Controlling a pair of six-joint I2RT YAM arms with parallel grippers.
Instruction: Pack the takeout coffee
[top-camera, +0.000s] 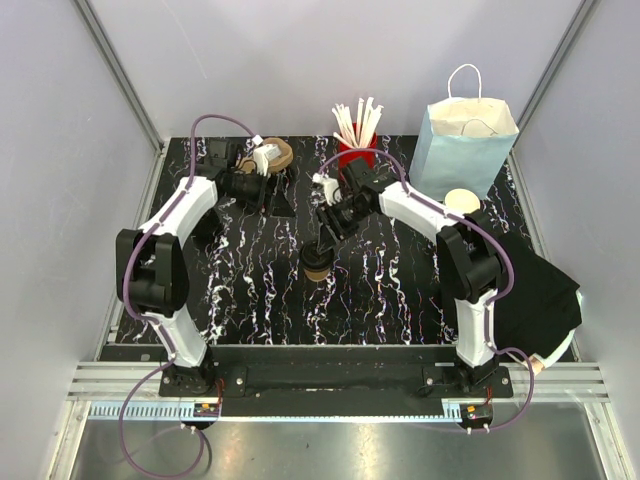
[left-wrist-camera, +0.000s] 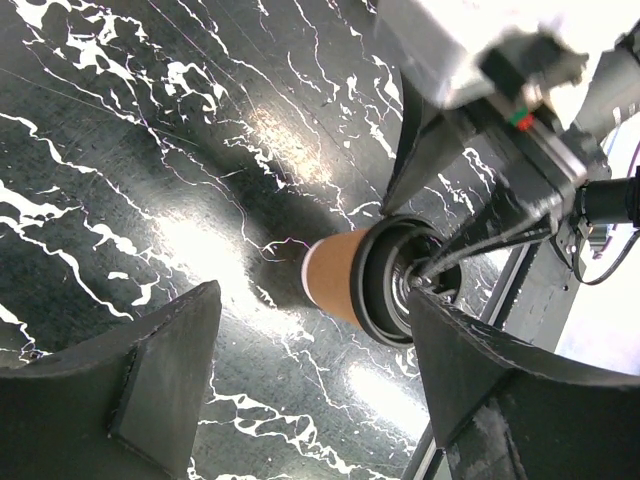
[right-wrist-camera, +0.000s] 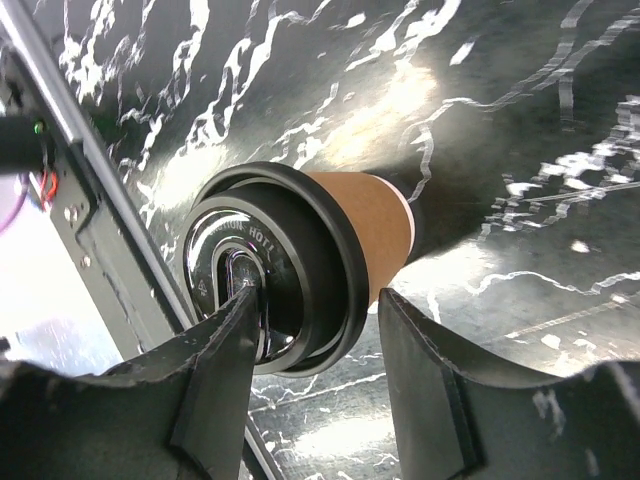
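Tabletop of black stone pattern with white veins (top-camera: 395, 295) takes up most of the top view, with the two arms bolted at its 6 o'clock edge. Next in size is the pale blue paper bag (top-camera: 465, 150), which stands upright with its mouth open and its white handles up, at about 2 o'clock on the table. A black cloth (top-camera: 540, 290) hangs off the table's edge at 4 o'clock, beside the right arm. At 12 o'clock stands a red cup (top-camera: 357, 153) full of white sticks (top-camera: 357, 118). At 11 o'clock, partly hidden by the left wrist, is a stack of brown cups (top-camera: 279, 152).

The takeout coffee (top-camera: 318, 270), a small tan-brown paper cup, sits upright near the middle of the table, well apart from the bag. It wears a black lid (right-wrist-camera: 300, 230) with raised lettering.

The right gripper (right-wrist-camera: 318, 298) comes down on it from 1 o'clock. Its jaws straddle the lid's rim: one finger (right-wrist-camera: 225, 360) rests in the recess on top of the lid, and the other lies against the outer side, not yet clamping the cup.

The left gripper (left-wrist-camera: 315, 295) hangs near the stack at 11 o'clock and faces the coffee from a distance, fingers (left-wrist-camera: 150, 380) spread wide with nothing between them.
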